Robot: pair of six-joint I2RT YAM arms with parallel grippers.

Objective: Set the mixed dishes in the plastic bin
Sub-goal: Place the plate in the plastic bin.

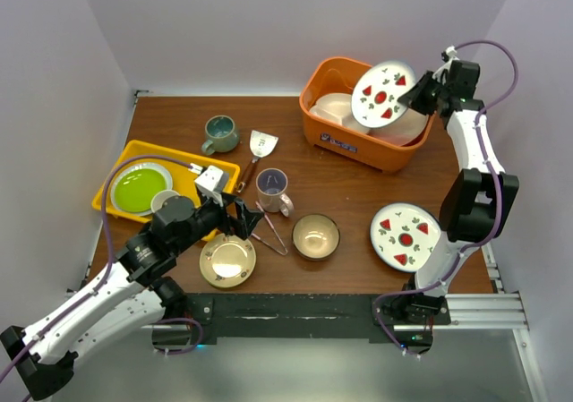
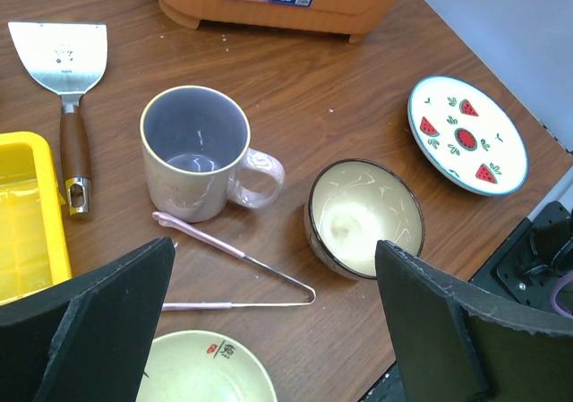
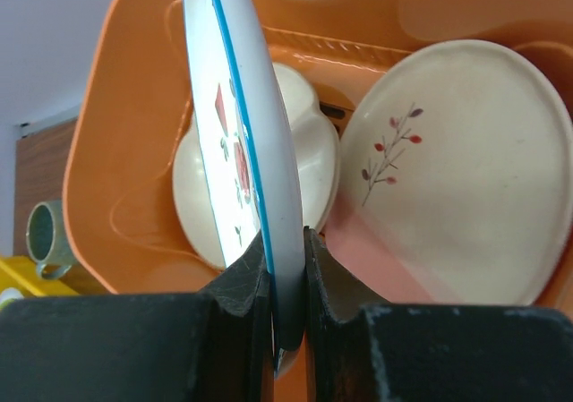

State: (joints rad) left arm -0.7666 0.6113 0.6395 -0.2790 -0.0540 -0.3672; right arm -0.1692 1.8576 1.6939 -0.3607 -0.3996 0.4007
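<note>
Black fingers of the right gripper [image 3: 286, 268] fill the bottom of the right wrist view, pressed together on the blue-edged rim of a watermelon-print plate [image 3: 237, 133]. The plate stands on edge between them and reaches away from the claw into the mouth of the plastic bin [image 3: 116, 151]. Whether its far edge touches anything inside cannot be told. In the bin lie a white dish [image 3: 313, 151], partly hidden behind the held plate, and a cream floral plate [image 3: 448, 169] to its right, leaning against the orange wall. From above, the held plate tilts with its printed face up over the far right part of the bin, and the claw grips it from the right side.

The left gripper [image 2: 276, 268] hangs well above the near left part of the table [image 1: 358, 174], its jaws spread wide and holding nothing. Just beyond its fingers lie the thin pink tongs [image 2: 237, 272], with the lavender mug [image 2: 197, 165] upright behind them and the bronze bowl [image 2: 365, 216] to the right. A cream plate [image 1: 226, 260] sits beneath the claw. A second watermelon-print plate [image 1: 405, 235] lies flat near the right arm's base, well apart from the bin. Farther left are the metal spatula [image 1: 260, 147], the teal mug [image 1: 219, 134] and a lime-green plate [image 1: 141, 188] in the yellow tray [image 1: 134, 151].
</note>
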